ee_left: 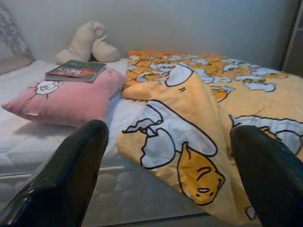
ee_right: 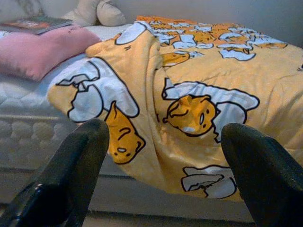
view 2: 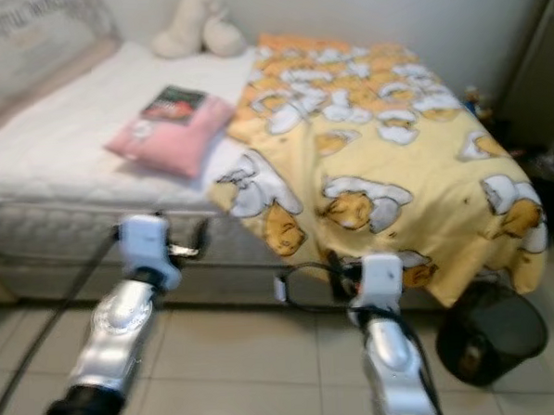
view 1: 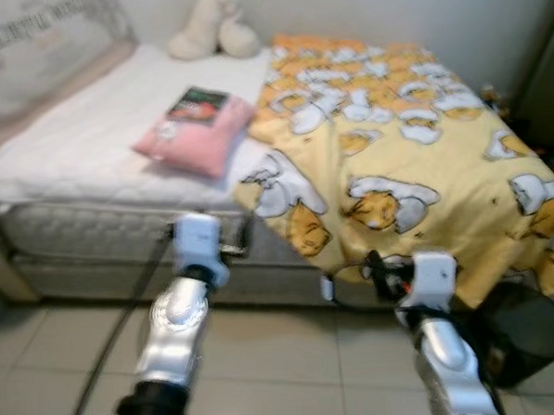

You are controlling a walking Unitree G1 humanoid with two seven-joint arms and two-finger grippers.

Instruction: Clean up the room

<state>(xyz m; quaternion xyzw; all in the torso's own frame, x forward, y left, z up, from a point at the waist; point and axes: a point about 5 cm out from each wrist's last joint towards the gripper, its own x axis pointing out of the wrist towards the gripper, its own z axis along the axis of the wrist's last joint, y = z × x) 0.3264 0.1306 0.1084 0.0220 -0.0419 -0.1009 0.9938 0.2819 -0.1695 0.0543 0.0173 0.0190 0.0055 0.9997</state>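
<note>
— Bedding first: what lay on the bed (view 1: pixel 88 152)?
— One yellow blanket (view 1: pixel 414 154) with egg cartoons covered its right half and hung over the near edge. One pink pillow (view 1: pixel 195 135) sat on the bare white mattress just left of it, with one book (view 1: pixel 197 104) flat on top. One cream plush (view 1: pixel 214 27) rested by the wall.
— And the grippers?
— Two, both held low before the bed's near side, over the tiled floor (view 1: pixel 266 357). The left gripper (ee_left: pixel 170 175) had its fingers spread wide, gripping nothing. The right gripper (ee_right: pixel 165 170) was spread likewise, facing the hanging blanket.
— Anything else?
— One dark bin (view 1: pixel 525 329) stood on the floor beneath the blanket's right corner.
</note>
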